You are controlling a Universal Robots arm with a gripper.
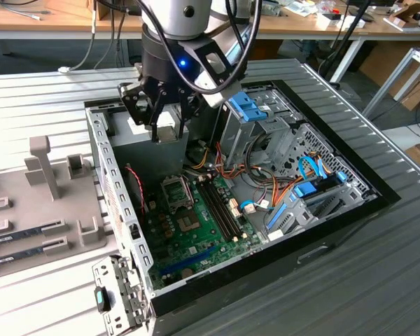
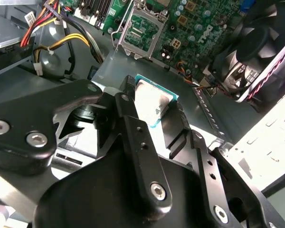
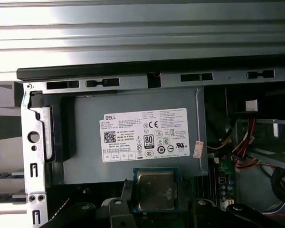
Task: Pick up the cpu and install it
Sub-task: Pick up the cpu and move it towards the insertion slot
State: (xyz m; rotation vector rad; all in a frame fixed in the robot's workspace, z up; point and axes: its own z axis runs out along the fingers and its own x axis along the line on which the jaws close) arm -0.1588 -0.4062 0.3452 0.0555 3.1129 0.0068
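Observation:
The cpu (image 3: 156, 190), a small square chip with a silver top and a green rim, sits clamped between my gripper's (image 2: 154, 108) two black fingers (image 2: 128, 107), seen in both wrist views. In the exterior view my gripper (image 1: 166, 129) hangs inside the open computer case, above the grey power supply (image 1: 136, 143) at the case's far end. The open cpu socket (image 1: 175, 187) on the green motherboard (image 1: 196, 231) lies a short way below and nearer the camera. In the second wrist view the socket (image 2: 141, 31) shows its metal frame, apart from the chip.
Memory slots (image 1: 220, 206) run beside the socket. Bundled cables (image 1: 210, 164) and a drive cage with blue clips (image 1: 248, 108) stand on the exterior view's right. The case's metal side wall (image 1: 112, 182) rises on the left, and beyond it a grey tray (image 1: 28, 203) holds memory sticks.

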